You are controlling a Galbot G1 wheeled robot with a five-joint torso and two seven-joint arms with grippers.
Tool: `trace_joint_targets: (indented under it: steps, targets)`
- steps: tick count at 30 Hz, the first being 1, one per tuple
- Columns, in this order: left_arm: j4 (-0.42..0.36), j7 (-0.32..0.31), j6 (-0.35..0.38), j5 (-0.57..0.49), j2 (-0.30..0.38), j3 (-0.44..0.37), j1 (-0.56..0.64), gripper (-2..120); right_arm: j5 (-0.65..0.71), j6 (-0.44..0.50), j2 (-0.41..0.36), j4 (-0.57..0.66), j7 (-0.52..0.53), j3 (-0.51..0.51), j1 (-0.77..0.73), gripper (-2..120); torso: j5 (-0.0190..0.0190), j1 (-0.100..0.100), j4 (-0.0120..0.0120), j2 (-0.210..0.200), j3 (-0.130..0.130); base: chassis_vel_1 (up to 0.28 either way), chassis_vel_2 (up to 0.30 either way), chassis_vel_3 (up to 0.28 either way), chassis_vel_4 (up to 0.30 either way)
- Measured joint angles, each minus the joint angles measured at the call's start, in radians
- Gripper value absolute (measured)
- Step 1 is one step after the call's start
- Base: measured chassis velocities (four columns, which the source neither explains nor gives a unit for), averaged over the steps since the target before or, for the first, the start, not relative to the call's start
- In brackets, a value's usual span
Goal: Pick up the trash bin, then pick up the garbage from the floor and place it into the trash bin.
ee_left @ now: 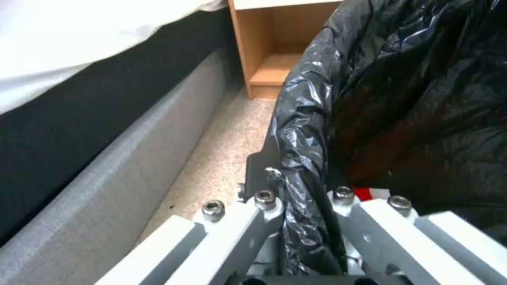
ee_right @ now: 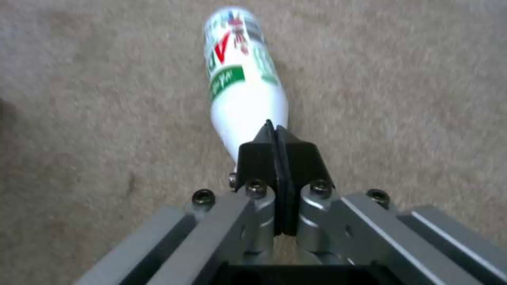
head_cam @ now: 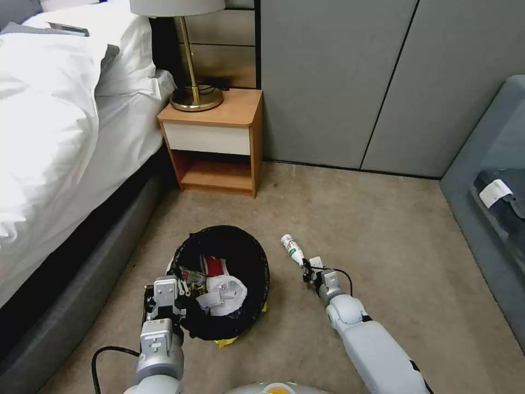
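The bin point(head_cam: 221, 282) stands on the carpet point(head_cam: 383, 230) near the bed point(head_cam: 49, 137), its black liner point(ee_left: 317, 130) folded over the rim. Inside lie white crumpled paper point(head_cam: 221, 295) and a red-and-white carton point(head_cam: 210, 266). The left pincer point(head_cam: 164, 298) is clamped on the bin's left rim, liner pinched between its fingers. A white bottle point(ee_right: 240, 83) lies on the carpet just right of the bin. The right pincer point(ee_right: 275, 148), fingers pressed together, sits at the bottle's narrow end.
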Motion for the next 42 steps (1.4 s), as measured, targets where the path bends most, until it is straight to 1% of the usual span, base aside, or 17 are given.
trace_joint_targets:
  steps: [4,6,7,9,10,11,13,15,18,19,21,22,25,26,29,33,42]
  targets:
    - [0.004,0.000,0.001,-0.001,0.001,0.000,-0.004,1,-0.004,-0.002,-0.012,0.052,0.000,-0.005,-0.016,7,-0.0001,0.000,-0.0001,0.000,0.000,0.000,0.000,0.000,0.000]
    - [0.004,0.000,0.001,0.000,0.001,0.002,-0.005,1,-0.002,-0.004,-0.017,0.084,0.000,-0.014,-0.019,18,0.0000,0.000,0.0000,0.000,0.000,0.000,0.000,0.000,0.000]
    - [0.004,0.000,0.001,0.000,0.001,0.002,-0.005,1,-0.002,-0.004,-0.017,0.084,0.000,-0.014,-0.019,18,0.0000,0.000,0.0000,0.000,0.000,0.000,0.000,0.000,0.000]
    - [0.005,0.001,0.002,0.001,0.000,0.004,-0.005,1,0.001,-0.007,-0.021,0.106,0.000,-0.023,-0.019,25,-0.0001,0.000,0.0000,0.000,0.000,0.000,0.000,0.000,0.000]
    - [0.005,0.001,0.002,0.003,0.000,0.005,-0.004,1,0.009,-0.015,-0.024,0.120,0.000,-0.034,-0.015,32,0.0000,0.000,-0.0001,0.000,0.000,0.000,0.000,0.000,0.000]
    - [0.005,0.001,0.002,0.003,0.000,0.005,-0.004,1,0.009,-0.015,-0.024,0.120,0.000,-0.034,-0.015,32,0.0000,0.000,-0.0001,0.000,0.000,0.000,0.000,0.000,0.000]
    - [0.004,0.001,0.002,0.005,-0.001,0.006,-0.002,1,0.015,-0.022,-0.025,0.124,0.000,-0.046,-0.005,41,-0.0001,0.000,0.0000,0.000,0.000,0.000,0.000,0.000,0.000]
    - [0.004,0.001,0.002,0.006,-0.002,0.006,-0.001,1,0.017,-0.025,-0.024,0.124,0.001,-0.050,-0.001,44,-0.0001,0.000,0.0000,0.000,0.000,0.000,0.000,0.000,0.000]
    - [0.001,0.001,0.002,0.013,-0.006,0.007,0.006,1,0.021,-0.028,-0.014,0.075,0.004,-0.076,0.027,61,-0.0001,0.000,0.0000,0.000,0.000,0.000,0.000,0.000,0.000]
    - [0.001,0.001,0.002,0.013,-0.006,0.007,0.006,1,0.021,-0.028,-0.014,0.075,0.004,-0.076,0.027,61,-0.0001,0.000,0.0000,0.000,0.000,0.000,0.000,0.000,0.000]
    - [-0.004,0.001,0.002,0.017,-0.009,0.007,0.011,1,0.017,-0.025,-0.004,0.032,0.004,-0.084,0.047,71,0.0000,0.000,0.0000,0.000,0.000,0.000,0.000,0.000,0.000]
    - [-0.004,0.001,0.002,0.017,-0.009,0.007,0.011,1,0.017,-0.025,-0.004,0.032,0.004,-0.084,0.047,71,0.0000,0.000,0.0000,0.000,0.000,0.000,0.000,0.000,0.000]
    - [-0.008,0.001,0.002,0.022,-0.012,0.007,0.018,1,-0.001,-0.010,0.009,-0.026,0.001,-0.085,0.072,84,0.0000,0.000,0.0000,0.000,0.000,0.000,0.000,0.000,0.000]
    - [-0.008,0.001,0.002,0.022,-0.012,0.007,0.018,1,-0.001,-0.010,0.009,-0.026,0.001,-0.085,0.072,84,0.0000,0.000,0.0000,0.000,0.000,0.000,0.000,0.000,0.000]
    - [-0.012,0.001,0.001,0.024,-0.016,0.003,0.022,1,-0.018,0.007,0.021,-0.113,-0.008,-0.083,0.120,99,0.0000,0.000,0.0000,0.000,0.000,0.000,0.000,0.000,0.000]
    - [-0.012,0.001,0.001,0.024,-0.019,0.001,0.023,1,-0.023,0.010,0.026,-0.153,-0.013,-0.082,0.148,100,-0.0001,0.000,-0.0001,0.000,0.000,0.000,0.000,0.000,0.000]
    - [-0.009,0.000,-0.002,0.023,-0.023,-0.009,0.026,1,-0.060,0.040,0.062,-0.314,-0.035,-0.057,0.256,100,-0.0001,0.000,0.0000,0.000,0.000,0.000,0.000,0.000,0.000]
